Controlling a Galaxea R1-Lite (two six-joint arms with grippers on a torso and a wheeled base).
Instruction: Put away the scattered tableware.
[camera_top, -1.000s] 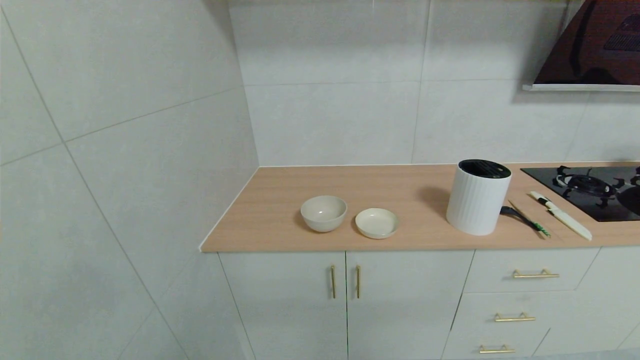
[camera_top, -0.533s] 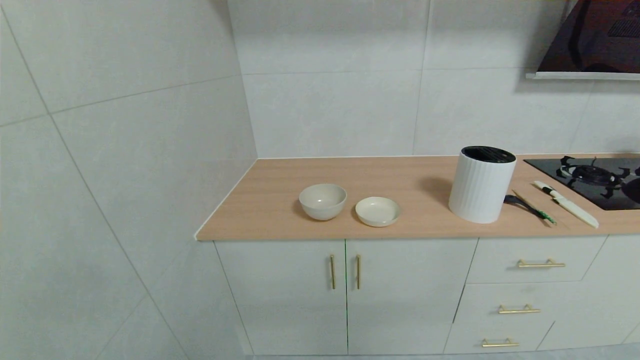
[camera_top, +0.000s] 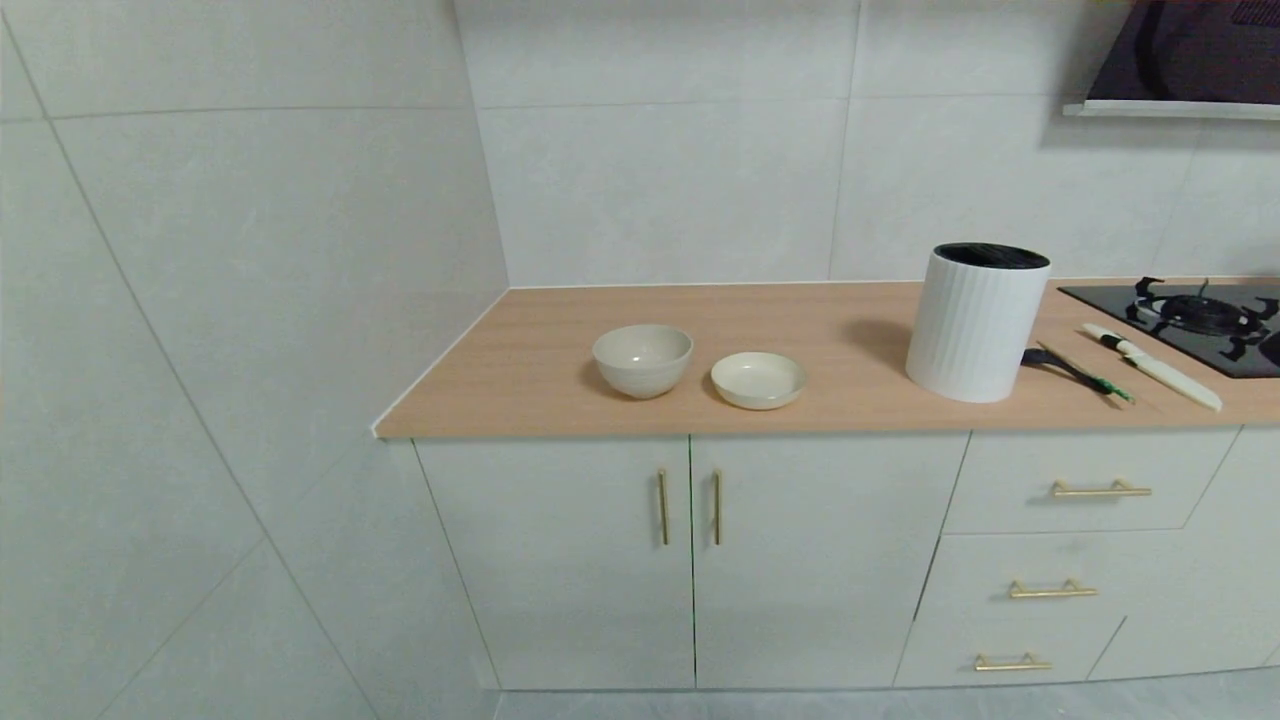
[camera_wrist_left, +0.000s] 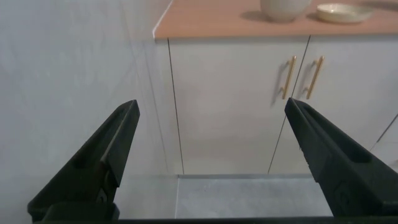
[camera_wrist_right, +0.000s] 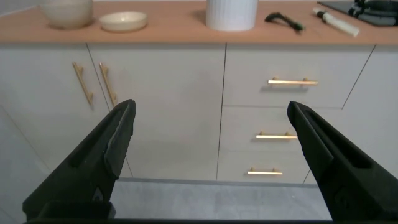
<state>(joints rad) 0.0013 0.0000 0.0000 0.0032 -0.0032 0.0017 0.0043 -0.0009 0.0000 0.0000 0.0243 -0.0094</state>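
Note:
On the wooden countertop stand a cream bowl and, just right of it, a shallow cream dish. Right of a white ribbed holder lie a black utensil with a green handle and a white-handled knife. My left gripper hangs open, low in front of the cabinet, with the bowl and dish above it. My right gripper is open too, facing the drawers, with the holder, utensil and knife on the counter above.
A gas hob sits at the counter's right end under a dark range hood. Below are two cabinet doors with gold handles and drawers. A tiled wall closes in the left side.
The head camera has tilted down or pulled back: the counter and everything on it sit higher in the picture and more of the cabinet front shows. Nothing on the counter has moved.

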